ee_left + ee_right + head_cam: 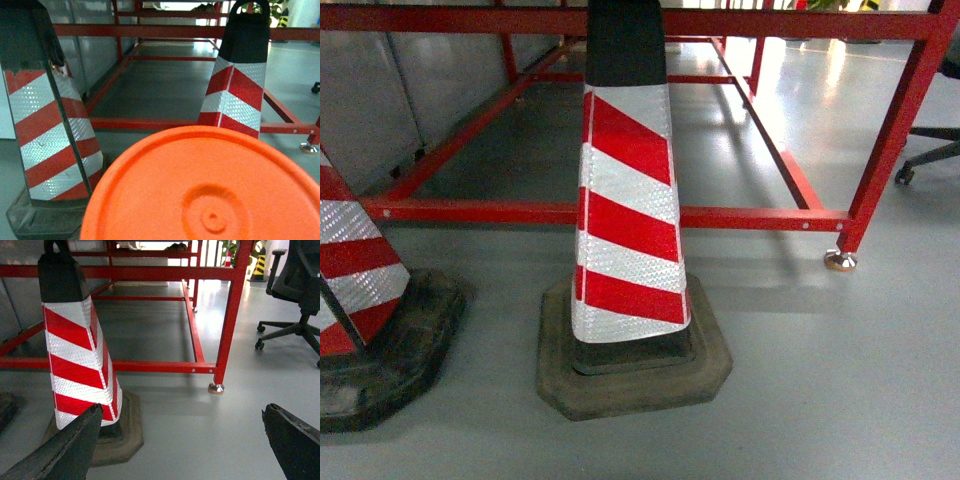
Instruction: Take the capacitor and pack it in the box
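Red-and-white striped traffic cones are being shown on a grey floor. One cone (625, 220) is seen in the middle of the head view on a dark rubber base, and a second cone (350, 270) is cut off at the left edge. Behind them, a red metal frame (620, 213) is being seen low over the floor, with a metal foot (839, 261) at its corner. An office chair (300, 295) is standing to the right.

An orange disc (210, 185) is filling the lower part of the left wrist view; the left gripper itself is not being shown. The right gripper (185, 440) is being held spread wide, nothing between its dark fingers (70, 445). Neither box nor capacitor is being shown in any view.
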{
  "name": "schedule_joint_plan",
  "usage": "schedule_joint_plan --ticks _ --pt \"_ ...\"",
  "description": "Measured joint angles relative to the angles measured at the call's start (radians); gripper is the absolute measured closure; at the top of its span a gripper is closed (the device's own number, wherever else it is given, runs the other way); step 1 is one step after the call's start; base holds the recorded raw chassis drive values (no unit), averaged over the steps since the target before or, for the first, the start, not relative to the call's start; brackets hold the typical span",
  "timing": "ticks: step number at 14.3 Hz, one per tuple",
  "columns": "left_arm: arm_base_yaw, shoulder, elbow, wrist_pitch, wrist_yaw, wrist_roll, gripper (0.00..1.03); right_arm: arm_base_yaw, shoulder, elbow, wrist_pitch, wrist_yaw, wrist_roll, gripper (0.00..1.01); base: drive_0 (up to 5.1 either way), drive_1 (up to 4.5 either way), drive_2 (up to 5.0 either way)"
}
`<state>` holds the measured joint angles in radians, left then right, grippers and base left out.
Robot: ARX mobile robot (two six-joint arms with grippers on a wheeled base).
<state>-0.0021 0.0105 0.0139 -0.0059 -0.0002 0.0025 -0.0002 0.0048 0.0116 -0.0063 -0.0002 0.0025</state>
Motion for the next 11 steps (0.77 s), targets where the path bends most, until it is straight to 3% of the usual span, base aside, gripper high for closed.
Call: schedule_joint_plan --ticks 11 --pt "0.0 0.0 0.0 -0.003 0.0 0.0 0.61 0.0 0.0 0.0 -0.001 0.0 0.0 0.03 0.0 0.0 0.0"
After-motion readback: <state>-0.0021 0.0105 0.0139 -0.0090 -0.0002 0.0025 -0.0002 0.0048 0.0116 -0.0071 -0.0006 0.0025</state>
